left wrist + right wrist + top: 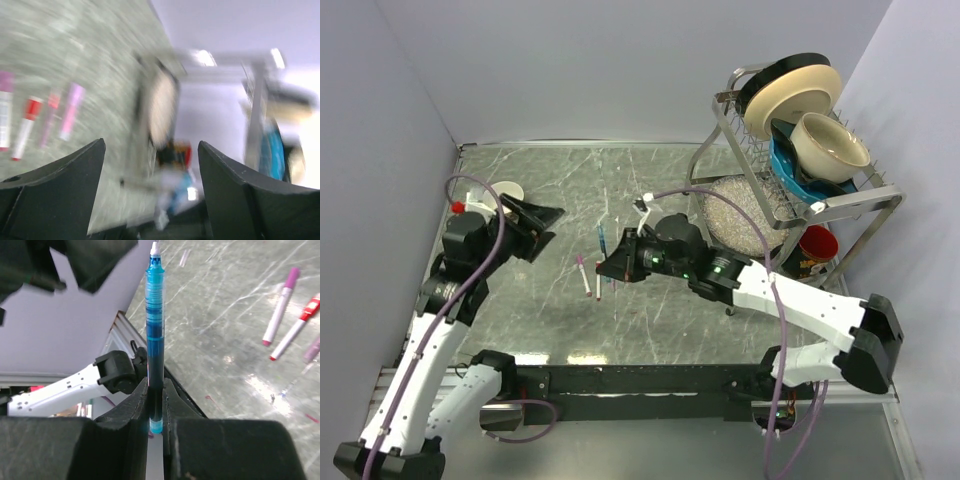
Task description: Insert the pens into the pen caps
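Note:
My right gripper [157,385] is shut on a blue pen [155,330], which stands straight out ahead of the jaws with its white tip bare. In the top view this gripper [620,262] hovers over the middle of the table. Just left of it lie capped pens [585,276]. The right wrist view shows them as a purple-capped pen [280,307], a red-capped pen [295,327] and a pale purple one [312,347]. A small pale purple piece [184,257], perhaps a pen cap, lies farther off. My left gripper [535,225] [150,145] is open and holds nothing, up to the left of the pens.
A dish rack [800,130] with plates and bowls stands at the back right, above a glass bowl of grains [740,210] and a red can [817,245]. A white cup [505,190] sits at the back left. Walls close in on the left and the back.

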Available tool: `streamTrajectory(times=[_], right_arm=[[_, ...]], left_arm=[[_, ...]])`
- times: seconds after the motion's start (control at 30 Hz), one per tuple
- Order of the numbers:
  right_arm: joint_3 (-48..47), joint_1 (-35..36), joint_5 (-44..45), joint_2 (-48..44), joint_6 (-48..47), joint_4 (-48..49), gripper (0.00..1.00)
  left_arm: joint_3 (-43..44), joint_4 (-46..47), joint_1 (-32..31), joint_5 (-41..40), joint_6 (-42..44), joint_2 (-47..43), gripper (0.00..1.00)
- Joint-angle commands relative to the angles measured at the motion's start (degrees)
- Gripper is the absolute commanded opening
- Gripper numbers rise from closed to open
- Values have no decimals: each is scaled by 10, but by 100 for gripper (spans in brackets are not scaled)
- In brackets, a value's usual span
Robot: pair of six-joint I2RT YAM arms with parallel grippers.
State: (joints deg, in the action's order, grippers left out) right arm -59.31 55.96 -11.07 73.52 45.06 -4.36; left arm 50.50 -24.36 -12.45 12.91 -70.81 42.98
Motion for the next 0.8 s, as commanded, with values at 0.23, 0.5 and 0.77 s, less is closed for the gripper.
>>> streamTrajectory(times=[0.23, 0.5, 0.77], right_arm=[[41, -4, 38, -94, -74, -5, 0], [21, -18, -16, -59, -112, -12, 0], [12, -52, -52, -36, -119, -4, 0]], left_arm=[[46, -158, 63, -342, -171, 40, 78], [-7, -206, 160, -379, -342, 100, 73], [-15, -165, 267, -295, -426, 248, 74]])
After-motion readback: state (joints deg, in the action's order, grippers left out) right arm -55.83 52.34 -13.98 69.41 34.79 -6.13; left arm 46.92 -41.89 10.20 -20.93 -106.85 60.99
